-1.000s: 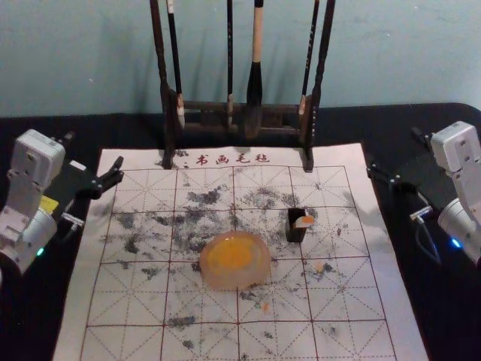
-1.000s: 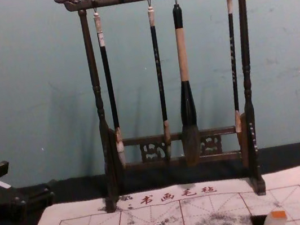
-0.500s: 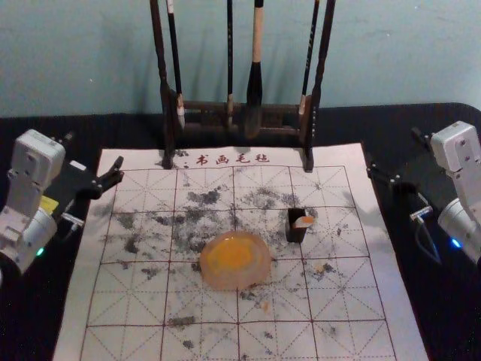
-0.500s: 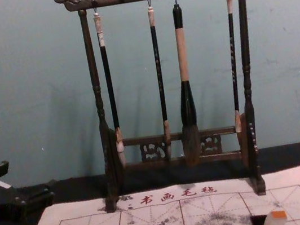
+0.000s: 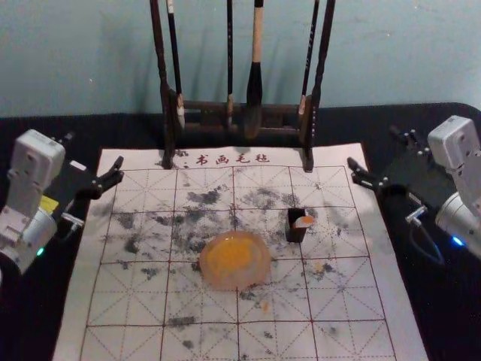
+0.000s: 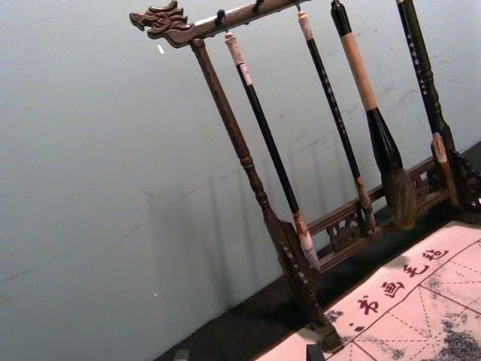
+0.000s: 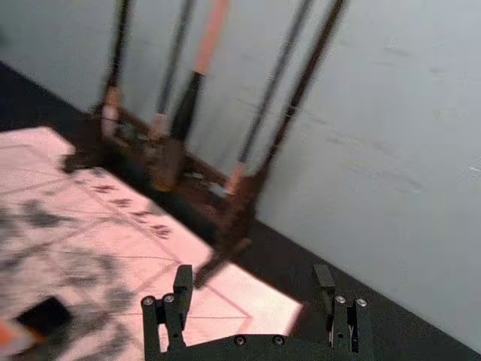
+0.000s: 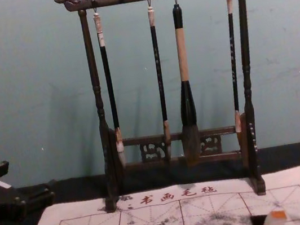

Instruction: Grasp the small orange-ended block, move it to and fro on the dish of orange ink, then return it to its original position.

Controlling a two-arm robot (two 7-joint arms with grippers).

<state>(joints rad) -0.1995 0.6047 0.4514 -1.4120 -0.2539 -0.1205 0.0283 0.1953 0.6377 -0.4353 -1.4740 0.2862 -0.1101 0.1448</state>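
Right of the round orange-ink dish (image 5: 225, 283), the white, orange-ended block (image 5: 302, 222) sits tilted.

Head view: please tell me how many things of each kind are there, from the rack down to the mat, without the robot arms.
Hanging brushes: 4
Brush rack: 1
Ink dish: 1
Orange-ended block: 1
Black box: 1
Mat: 1
Total: 9
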